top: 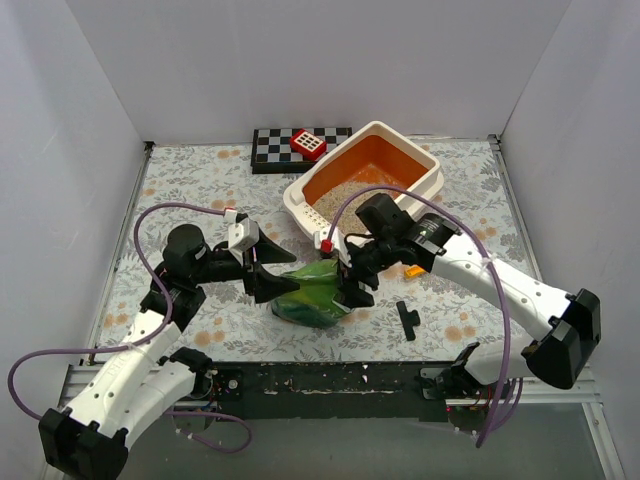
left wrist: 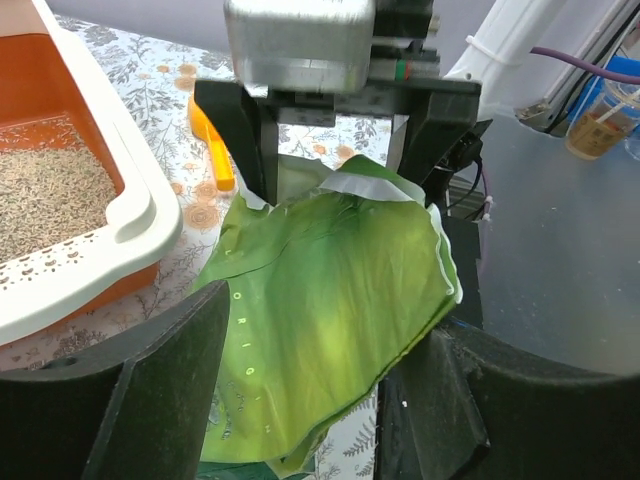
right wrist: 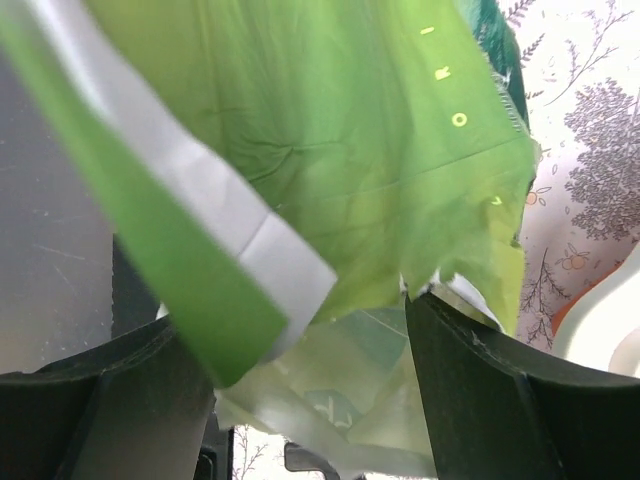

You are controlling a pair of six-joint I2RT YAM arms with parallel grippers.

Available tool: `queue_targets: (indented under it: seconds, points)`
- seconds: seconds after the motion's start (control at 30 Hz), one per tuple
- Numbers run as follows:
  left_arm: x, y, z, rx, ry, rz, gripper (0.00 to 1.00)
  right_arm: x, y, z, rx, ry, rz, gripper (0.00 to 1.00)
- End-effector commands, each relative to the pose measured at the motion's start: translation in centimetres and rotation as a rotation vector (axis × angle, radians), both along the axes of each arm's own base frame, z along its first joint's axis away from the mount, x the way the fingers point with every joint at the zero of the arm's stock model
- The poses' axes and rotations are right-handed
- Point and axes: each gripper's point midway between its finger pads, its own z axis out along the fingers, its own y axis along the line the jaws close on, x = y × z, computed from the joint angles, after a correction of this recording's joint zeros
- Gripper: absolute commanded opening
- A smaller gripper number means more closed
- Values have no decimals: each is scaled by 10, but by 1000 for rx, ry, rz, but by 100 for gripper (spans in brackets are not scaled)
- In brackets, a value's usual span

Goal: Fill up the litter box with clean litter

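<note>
Step in hand: bag handling beside the litter box (top: 298, 200). With litter already inside, pouring looks partly or wholly done. I cannot tell whether the bag is being let go or taken up.
Clean litter (left wrist: 45, 200): inside the litter box, a speckled beige layer over part of the orange floor. Bare orange shows toward the box's far end in the top view.
Green bag (top: 312, 293): on the table (top: 180, 190) just in front of the litter box's slotted near rim, outside it, upright and creased.
Left gripper (top: 268, 283): near-left of the litter box, jaws spread wide. The bag's film lies loose between them, not pinched.
Right gripper (left wrist: 335, 165): on the near side of the litter box, facing the other across the bag. Its jaws are wide, with the bag's top edge between them and nothing clamped.
Litter against grippers: apart from both, with the box's near rim standing between them and the granules.
Scoop (left wrist: 212, 150): orange, on the table near the litter box's near side, beyond the bag, untouched.
Next move calls for: if more litter is wanted, a firm close on the bag's edge and a lift that brings its mouth above the rim. Otherwise, a straight retreat so the film does not catch on the fingers.
</note>
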Motion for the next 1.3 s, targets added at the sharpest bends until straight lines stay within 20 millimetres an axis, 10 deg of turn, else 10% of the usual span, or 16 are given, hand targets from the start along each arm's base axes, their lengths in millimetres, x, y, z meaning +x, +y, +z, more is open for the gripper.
queue_targets:
  seconds: [0.0,0.23,0.3,0.6,0.9,1.27]
  points:
    - [-7,0,14,-21,-25,-36,66,-12,-1,38,110,-13,-21,80]
    - [-9,3,22,-23,-58,-18,80,5,-19,73,151,-172,-161,81]
    - [-9,4,27,-20,-66,-13,98,18,-29,82,142,-223,-268,81]
    - [5,18,63,-20,-71,176,98,78,-109,119,136,-325,-1041,93]
    - [58,52,74,-7,186,611,98,102,-154,30,-52,18,-1553,92]
    - [68,48,23,37,470,675,98,129,-213,-62,-54,359,-2076,89]
